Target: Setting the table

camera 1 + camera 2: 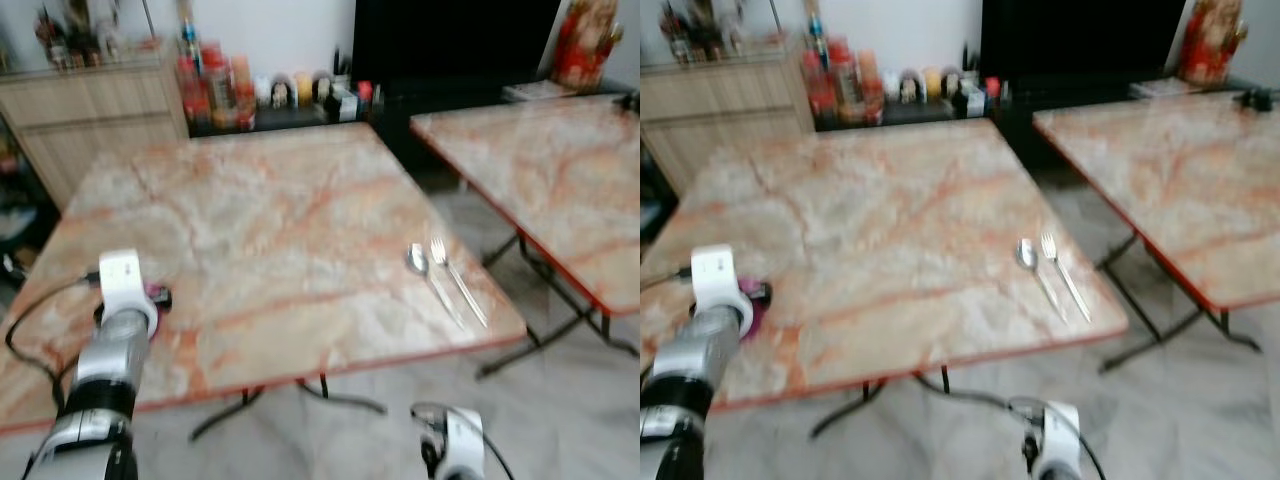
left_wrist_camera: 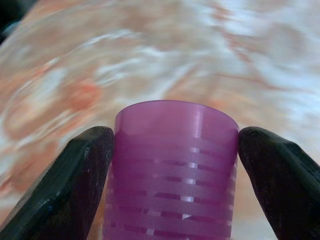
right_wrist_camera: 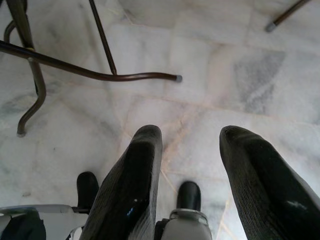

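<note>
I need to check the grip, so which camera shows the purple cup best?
The left wrist view: the purple cup sits large and sharp, the left gripper shut on its sides. The two eye views show just a blurred purple sliver beyond that wrist, above the near table.

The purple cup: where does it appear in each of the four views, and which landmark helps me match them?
Left eye view: purple cup at the near left of the marble table, partly hidden behind the left gripper's wrist.
Right eye view: the same spot, near the picture's left edge.
Left wrist view: close up, between the left gripper fingers.
Right wrist view: not in it; the floor lies below the right gripper.
Shared landmark: the orange-veined marble tabletop.
</note>
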